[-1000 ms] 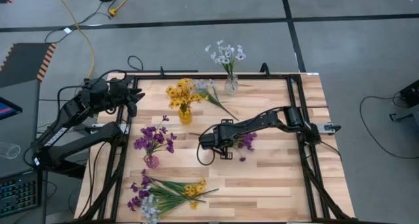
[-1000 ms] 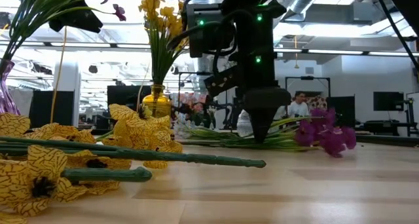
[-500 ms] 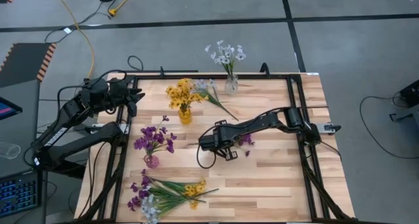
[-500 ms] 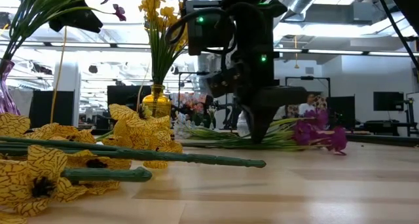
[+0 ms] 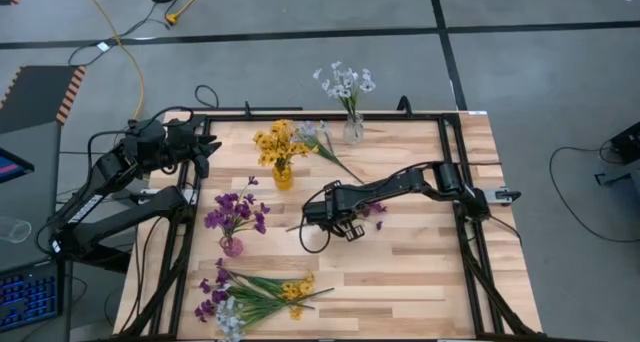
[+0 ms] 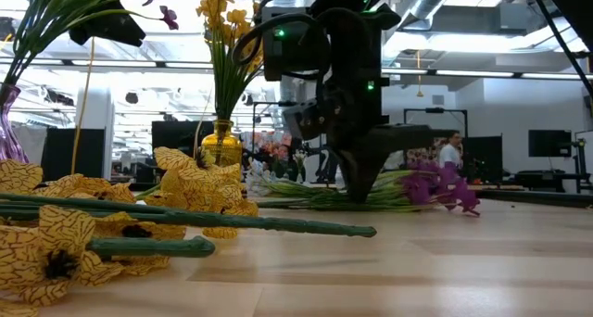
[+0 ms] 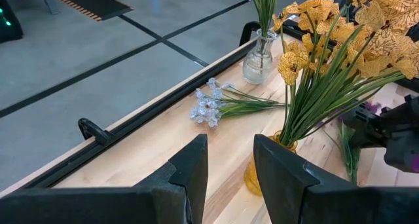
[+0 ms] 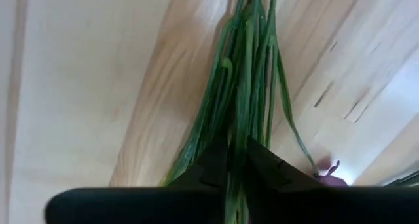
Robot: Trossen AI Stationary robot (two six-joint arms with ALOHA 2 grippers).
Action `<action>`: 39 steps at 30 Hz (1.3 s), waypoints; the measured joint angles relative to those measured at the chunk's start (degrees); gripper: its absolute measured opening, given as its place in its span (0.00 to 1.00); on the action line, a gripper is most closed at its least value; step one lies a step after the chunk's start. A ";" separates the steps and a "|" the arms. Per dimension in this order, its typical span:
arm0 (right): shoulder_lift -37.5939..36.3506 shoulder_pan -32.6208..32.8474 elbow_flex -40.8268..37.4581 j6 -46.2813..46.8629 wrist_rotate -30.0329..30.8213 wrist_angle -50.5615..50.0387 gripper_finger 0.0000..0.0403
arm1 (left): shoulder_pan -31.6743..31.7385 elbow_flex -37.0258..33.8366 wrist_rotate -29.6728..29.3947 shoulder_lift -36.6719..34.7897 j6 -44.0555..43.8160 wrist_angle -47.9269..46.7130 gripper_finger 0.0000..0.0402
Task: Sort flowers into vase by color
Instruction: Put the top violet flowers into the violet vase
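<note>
— Turned about almost in place since a second ago: the purple spray (image 5: 372, 210), swivelled by the right gripper (image 5: 318, 216).

— Its green stems (image 8: 243, 112) are pinched between narrowly parted fingers; blossoms lie to one side. Left gripper (image 7: 226, 160) is parked, slightly apart.

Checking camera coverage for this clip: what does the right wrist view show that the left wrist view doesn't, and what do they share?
Only the right wrist view: a close-up of the right gripper's fingers around the green stems of a purple spray lying on the table.

Only the left wrist view: the left gripper holding nothing, the yellow bunch in its vase, the clear vase, a loose white spray.

Both: the wooden table, the right gripper at the purple spray's stems.
</note>
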 joint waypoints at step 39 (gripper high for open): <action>0.26 0.19 9.11 6.62 -9.73 -2.44 0.51 | 0.01 0.00 -0.02 0.01 0.00 0.01 0.27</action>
